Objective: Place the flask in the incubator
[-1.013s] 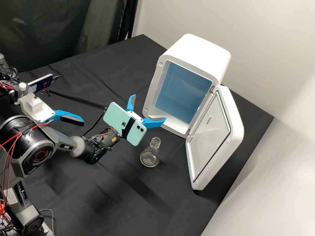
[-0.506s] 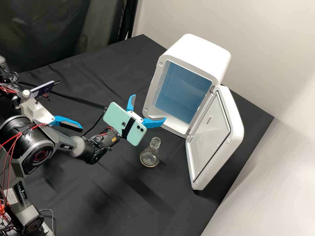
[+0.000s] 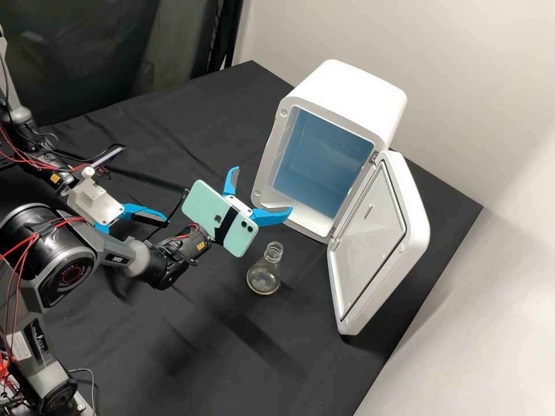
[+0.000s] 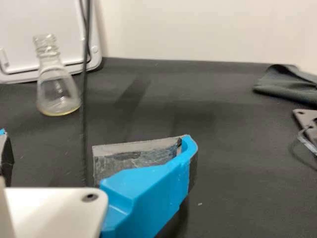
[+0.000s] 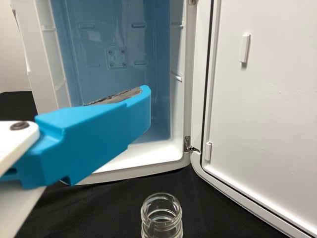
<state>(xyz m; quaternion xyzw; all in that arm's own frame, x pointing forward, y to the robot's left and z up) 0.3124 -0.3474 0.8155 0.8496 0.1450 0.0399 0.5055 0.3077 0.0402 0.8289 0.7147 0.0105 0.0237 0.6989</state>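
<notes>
Flask (image 3: 265,273): clear glass, upright on the black bench (image 3: 191,352), just in front of the open incubator (image 3: 347,95).
Right gripper (image 3: 252,197): fingers spread, empty, above and slightly left of the flask, apart from it.
Left gripper (image 3: 139,218): spread, empty, well left of the flask.

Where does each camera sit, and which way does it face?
High: off the arms, looking down on the bench, incubator, flask, left gripper and right gripper.
Left wrist: low over the bench, facing flask and door; own fingers show.
Right wrist: above the flask, facing into the incubator; one own finger shows.
Shared: all three show the flask.
</notes>
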